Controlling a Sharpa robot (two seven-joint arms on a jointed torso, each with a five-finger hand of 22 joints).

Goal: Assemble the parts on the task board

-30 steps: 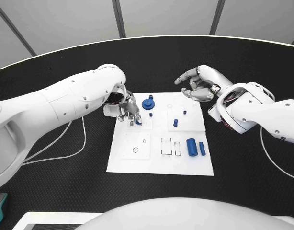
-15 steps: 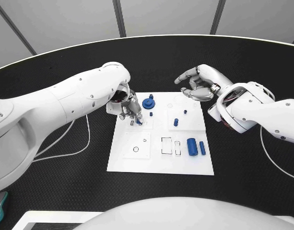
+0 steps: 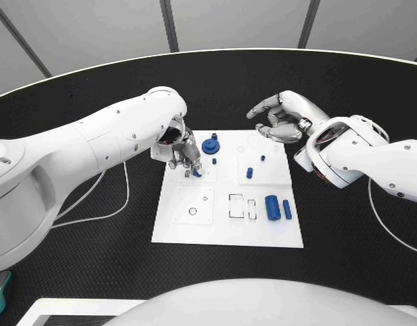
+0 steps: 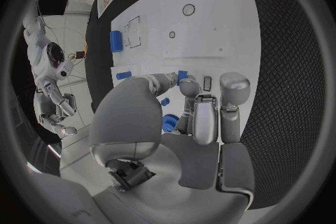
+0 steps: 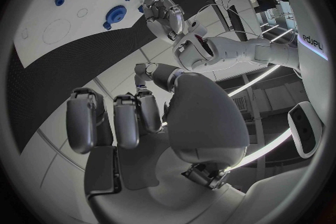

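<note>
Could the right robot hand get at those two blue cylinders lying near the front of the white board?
Probably yes. The right robot hand hovers above the task board's far edge holding nothing, and nothing covers the two blue cylinders.

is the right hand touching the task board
Apart. The head view shows the right hand raised beyond the task board's far edge, fingers curled in, holding nothing.

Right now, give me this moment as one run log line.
left hand: fingertips on small blue part at task board | right hand: curled, empty, raised over board's far edge | two blue cylinders: lying on board
</note>
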